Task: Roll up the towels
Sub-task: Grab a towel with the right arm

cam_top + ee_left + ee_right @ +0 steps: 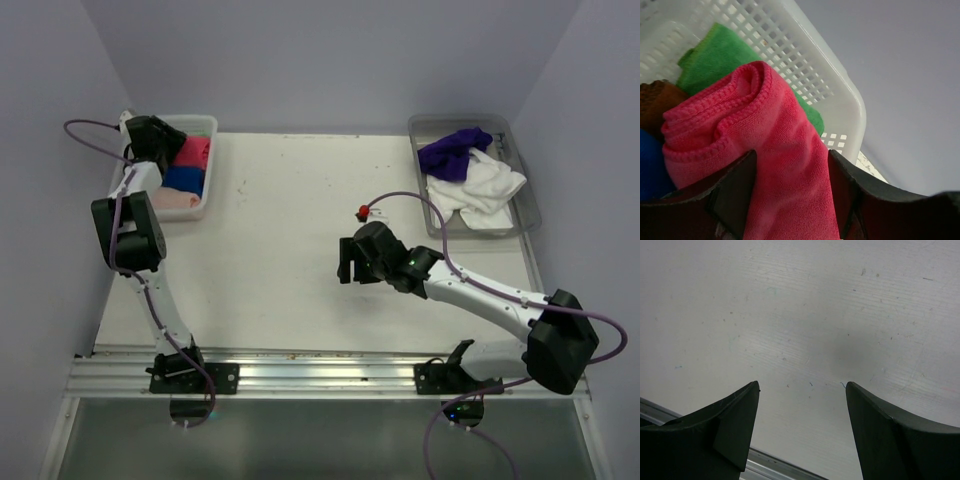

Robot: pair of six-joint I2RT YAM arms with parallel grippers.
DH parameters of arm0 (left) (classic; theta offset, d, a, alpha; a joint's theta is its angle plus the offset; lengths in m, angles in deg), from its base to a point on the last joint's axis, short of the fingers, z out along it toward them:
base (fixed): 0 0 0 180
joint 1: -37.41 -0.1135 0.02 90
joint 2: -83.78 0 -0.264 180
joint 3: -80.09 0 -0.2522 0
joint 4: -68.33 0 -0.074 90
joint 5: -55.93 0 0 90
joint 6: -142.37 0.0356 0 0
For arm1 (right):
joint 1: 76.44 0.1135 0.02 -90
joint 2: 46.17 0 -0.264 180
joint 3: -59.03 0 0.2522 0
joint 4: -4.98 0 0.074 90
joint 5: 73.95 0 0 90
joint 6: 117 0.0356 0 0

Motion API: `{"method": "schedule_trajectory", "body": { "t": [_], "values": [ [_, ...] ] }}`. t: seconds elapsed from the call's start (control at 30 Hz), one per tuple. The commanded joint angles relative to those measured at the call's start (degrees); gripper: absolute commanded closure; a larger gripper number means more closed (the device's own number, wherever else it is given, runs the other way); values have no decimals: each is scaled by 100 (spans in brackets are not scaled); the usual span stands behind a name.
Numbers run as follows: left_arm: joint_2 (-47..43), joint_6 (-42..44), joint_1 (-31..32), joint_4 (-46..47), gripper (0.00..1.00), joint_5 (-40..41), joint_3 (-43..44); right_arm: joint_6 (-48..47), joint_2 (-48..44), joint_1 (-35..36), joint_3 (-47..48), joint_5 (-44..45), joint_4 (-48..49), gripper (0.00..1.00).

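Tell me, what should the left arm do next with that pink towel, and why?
Probably open the left gripper and let go: the rolled pink towel between its fingers already sits inside the basket beside the green towel.

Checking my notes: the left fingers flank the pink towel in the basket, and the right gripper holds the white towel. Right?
No. The right gripper is open and empty over the table, per the right wrist view; the white towel lies in the tray. The left fingers do flank the pink towel in the basket.
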Motion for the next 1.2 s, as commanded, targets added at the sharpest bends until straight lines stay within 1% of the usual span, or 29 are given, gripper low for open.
{"method": "schedule_trajectory", "body": {
  "t": [0.0, 0.03, 0.07, 0.13, 0.37, 0.5, 0.63, 0.7, 0.73, 0.83, 0.87, 0.9, 0.93, 0.97, 1.0, 1.03, 1.07, 1.1, 1.13, 1.17],
  "values": [
    [-908, -46, 4, 333, 37, 987, -744, 28, 27, -4, 192, 196, -121, 27],
    [-1205, 32, 39, 464, 37, 1120, -989, 36, 45, -4, 192, 170, -95, 27],
    [-1321, 77, 135, 500, 37, 1312, -1070, 36, 80, 4, 192, 144, -86, 27],
    [-1532, 208, 215, 562, 36, 1341, -1106, 27, 115, -4, 201, 135, -69, 27],
    [-1805, 402, 408, 431, 34, 928, -807, -78, 150, -4, 368, 240, -182, 27],
    [-2016, 569, 479, 115, 32, 691, -579, -183, 80, -13, 500, 591, -376, 25],
    [-2271, 779, 628, -1218, 32, 629, -149, -96, -8, -31, 711, 1397, -955, 24],
    [-2516, 938, 742, -1546, 32, 602, -113, -87, -87, -179, 763, 1654, -1175, 24],
    [-2631, 1095, 917, -1730, 32, 611, -174, -104, -183, -293, 764, 1725, -1315, 24],
    [-3088, 1368, 1286, -1750, 32, 60, -735, -253, -446, -952, 755, 1577, -1413, 23],
    [-3193, 1386, 1375, -1758, 31, -212, -911, -315, -491, -1354, 772, 1480, -1413, 23],
    [-3386, 1447, 1454, -1793, 31, -267, -1287, -437, -518, -1567, 790, 1462, -1413, 23],
    [-3466, 1509, 1803, -1880, 31, -311, -1464, -499, -518, -1795, 816, 1410, -1413, 22],
    [-3536, 1553, 1971, -1960, 31, -347, -1631, -552, -448, -2319, 938, 1339, -1431, 22],
    [-3650, 1667, 2165, -2056, 31, -330, -1946, -605, -378, -2594, 1035, 1260, -1483, 22],
    [-3721, 1703, 2549, -2257, 31, -286, -2106, -614, -290, -2867, 1114, 1216, -1483, 22],
    [-3783, 1720, 2736, -2346, 31, -181, -2282, -623, -98, -3392, 1254, 1111, -1449, 22],
    [-3940, 1677, 2947, -2417, 31, -128, -2684, -614, 17, -3649, 1334, 893, -1361, 22],
    [-4037, 1616, 3288, -2400, 31, -110, -2914, -597, 131, -3869, 1422, 795, -1291, 22],
    [-4256, 1545, 3439, -2348, 31, -179, -3377, -570, 394, -4202, 1597, 768, -1212, 22]
  ]
}}
